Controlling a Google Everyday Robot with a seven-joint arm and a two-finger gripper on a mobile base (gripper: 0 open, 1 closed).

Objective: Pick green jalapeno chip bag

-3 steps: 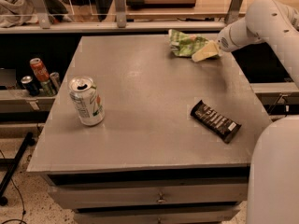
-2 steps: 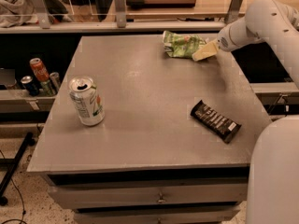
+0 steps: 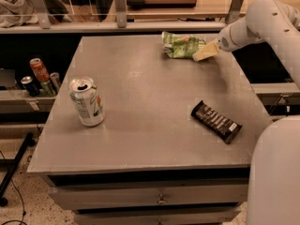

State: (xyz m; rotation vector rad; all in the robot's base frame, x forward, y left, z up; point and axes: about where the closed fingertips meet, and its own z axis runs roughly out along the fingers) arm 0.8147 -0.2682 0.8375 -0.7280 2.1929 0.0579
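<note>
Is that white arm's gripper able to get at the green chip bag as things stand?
Probably yes. The gripper sits at the right edge of the green chip bag, with nothing between them; the soda can and candy bar lie well away.

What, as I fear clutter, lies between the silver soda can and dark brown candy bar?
Only bare grey tabletop, in the camera view. The tool is at the crinkled light-green chip bag, far right.

Grey table (image 3: 150, 111), drawers (image 3: 140, 197) below; speckled floor (image 3: 21, 186).
</note>
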